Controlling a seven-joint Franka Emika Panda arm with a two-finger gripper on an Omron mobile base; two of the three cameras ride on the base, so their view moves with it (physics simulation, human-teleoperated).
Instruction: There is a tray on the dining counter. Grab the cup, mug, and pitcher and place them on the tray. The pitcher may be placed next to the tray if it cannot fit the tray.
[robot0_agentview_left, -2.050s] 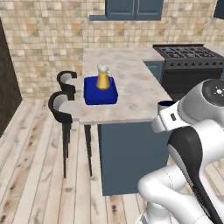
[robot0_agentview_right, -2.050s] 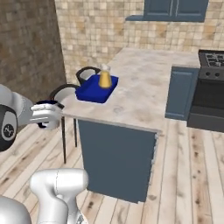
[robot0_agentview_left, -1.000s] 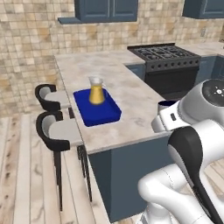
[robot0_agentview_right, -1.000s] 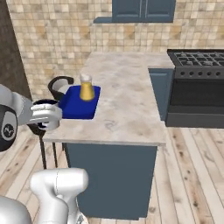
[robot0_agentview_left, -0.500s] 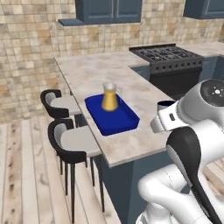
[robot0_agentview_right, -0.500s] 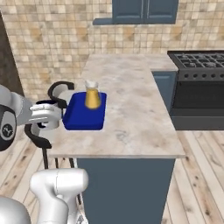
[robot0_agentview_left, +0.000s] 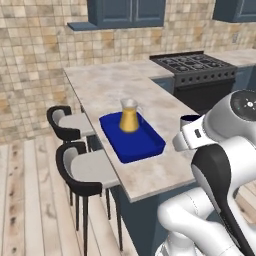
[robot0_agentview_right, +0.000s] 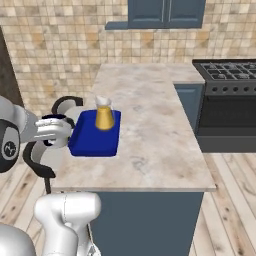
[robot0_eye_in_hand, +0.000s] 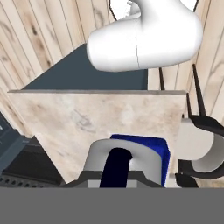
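My gripper is shut on the pale grey mug with a dark inside, which it holds in the air off the near right side of the dining counter. From the hand camera the mug shows as a pale rim and a dark handle close below the lens. The deep-blue tray lies on the counter near its stool-side edge, and the glass pitcher with orange liquid stands upright on its far end. From the right, the gripper and mug hang just left of the tray and pitcher. The cup is out of view.
Two black-and-grey bar stools stand along the counter's left side. A dark stove sits beyond the counter on the right, with blue wall cabinets above. The counter has bare marble right of the tray.
The base has driven, so the whole scene shifted: the counter and tray now sit closer. The mug stays in the shut gripper. The pitcher stays on the tray.
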